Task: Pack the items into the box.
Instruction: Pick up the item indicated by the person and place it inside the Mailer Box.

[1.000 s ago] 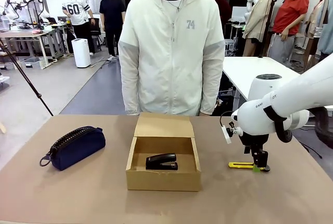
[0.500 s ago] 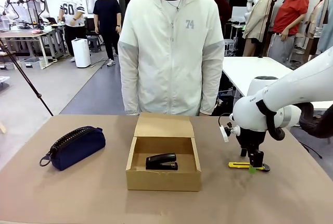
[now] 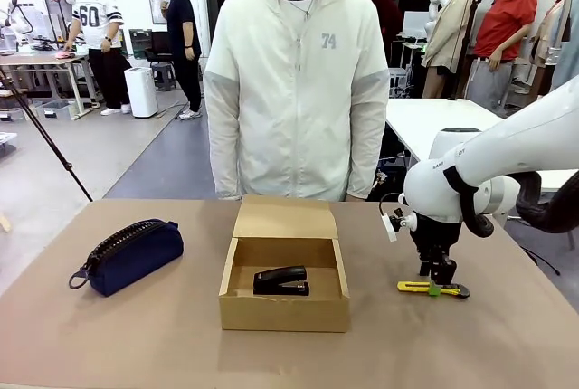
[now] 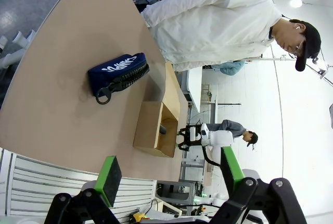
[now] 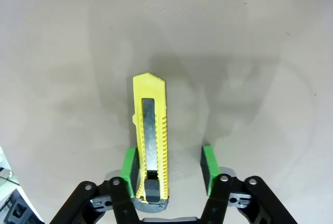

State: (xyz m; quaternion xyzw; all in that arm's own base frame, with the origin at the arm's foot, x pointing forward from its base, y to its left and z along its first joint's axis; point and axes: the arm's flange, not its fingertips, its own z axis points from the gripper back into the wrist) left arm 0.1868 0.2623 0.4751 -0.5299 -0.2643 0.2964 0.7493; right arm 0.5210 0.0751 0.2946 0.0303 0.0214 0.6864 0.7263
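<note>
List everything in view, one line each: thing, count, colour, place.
Pouch: one, navy, table's left.
Box: one, brown cardboard, table centre, flap open.
Stapler: one, black, inside the box.
Utility knife: one, yellow, flat on table right of box.
Table: one, tan, under everything.
People: several, nearest in white jacket, far side.
Left claw: one, black with green pads, open, away from the items.
Right claw: one, black with green pads, open astride the knife.
</note>
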